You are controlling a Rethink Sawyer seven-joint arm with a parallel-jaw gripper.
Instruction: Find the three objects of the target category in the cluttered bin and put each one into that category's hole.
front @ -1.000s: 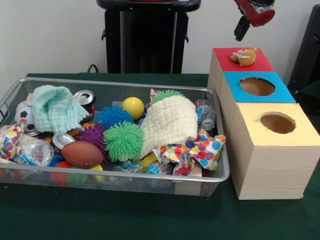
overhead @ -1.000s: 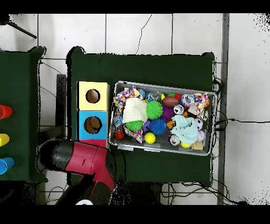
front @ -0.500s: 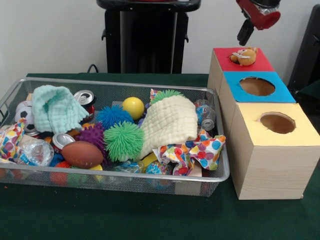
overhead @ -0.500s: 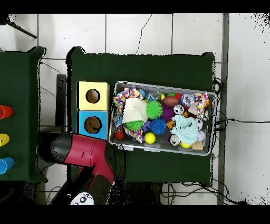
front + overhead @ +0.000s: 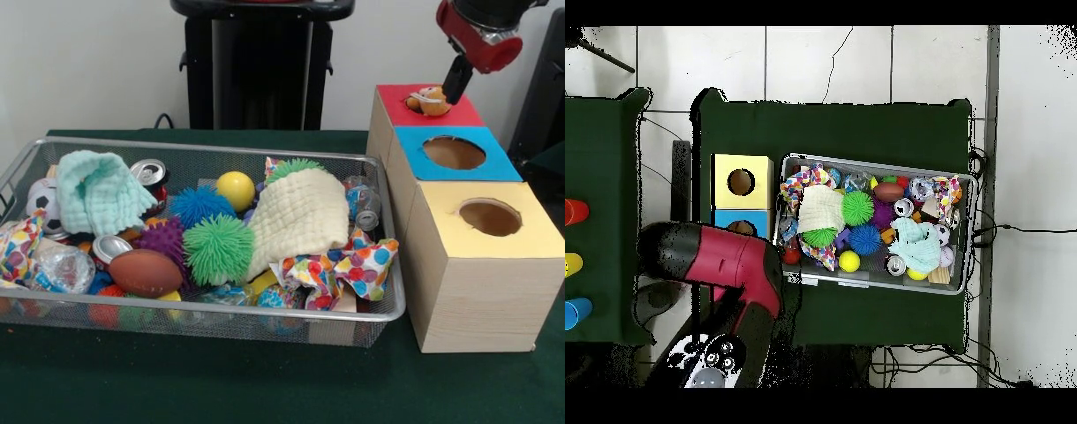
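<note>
In the front view the gripper (image 5: 456,81) hangs just right of a plush toy (image 5: 430,99) on the red box (image 5: 462,115); overhead, the arm (image 5: 715,262) hides both. The fingers are pressed together.

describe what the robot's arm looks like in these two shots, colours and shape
The arm is a thick, rounded tube with a glossy red shell and a black end cap at one end, seen from overhead. In the front view its red end section carries a slim black gripper below it. No loose cables or readable markings show on the arm.

Red and black arm at upper right
The gripper (image 5: 457,81) hangs low; its fingers are pressed together
</note>
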